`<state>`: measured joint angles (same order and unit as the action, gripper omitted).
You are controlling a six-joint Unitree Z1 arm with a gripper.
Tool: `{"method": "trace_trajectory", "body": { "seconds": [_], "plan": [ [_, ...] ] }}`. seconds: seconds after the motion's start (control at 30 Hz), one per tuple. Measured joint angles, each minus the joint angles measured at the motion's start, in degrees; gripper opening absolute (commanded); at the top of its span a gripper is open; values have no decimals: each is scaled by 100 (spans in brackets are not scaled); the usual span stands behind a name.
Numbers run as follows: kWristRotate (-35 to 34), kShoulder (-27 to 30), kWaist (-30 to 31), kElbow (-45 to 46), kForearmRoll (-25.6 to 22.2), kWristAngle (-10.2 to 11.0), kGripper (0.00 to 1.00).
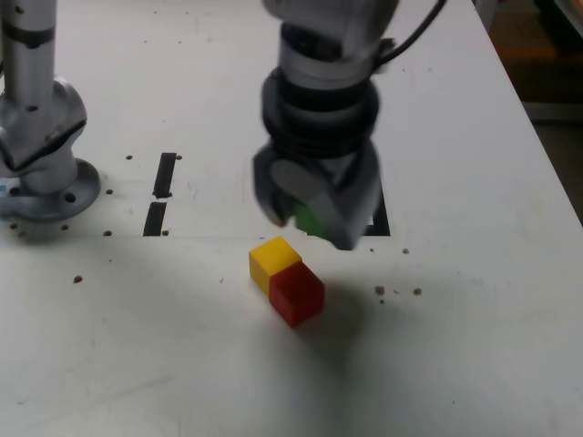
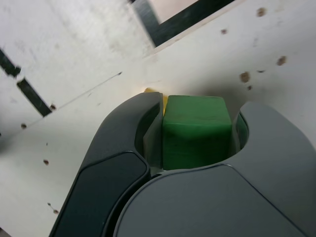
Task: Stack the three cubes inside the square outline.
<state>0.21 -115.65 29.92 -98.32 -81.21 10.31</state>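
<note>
While I look in from far away, I see the small matte yellow cube [image 1: 274,258] and small matte red cube [image 1: 297,291] touching on the white table [image 1: 474,346], just below the jaws. My grey gripper [image 2: 197,129] squeezes the small matte green cube [image 2: 196,129] between them. I think I'm on the pick-up step. Next I must lift it over to the thick black square outline [image 2: 173,22] just beyond the jaws.

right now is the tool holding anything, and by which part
Yes. The tool is shut on the green cube, with one jaw against each of two opposite side faces. The cube's top face shows between them.
</note>
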Motion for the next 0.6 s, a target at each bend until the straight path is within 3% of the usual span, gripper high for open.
{"method": "trace_trajectory", "body": {
  "seconds": [0.13,0.3,0.5,0.6],
  "plan": [
    [485,-743,-100,-775,-648,64,10],
    [675,-1565,-329,-1693,-676,62,10],
    [773,-1702,-501,-2730,-629,86,10],
    [793,-1710,-542,-2607,-616,95,10]
  ]
}}
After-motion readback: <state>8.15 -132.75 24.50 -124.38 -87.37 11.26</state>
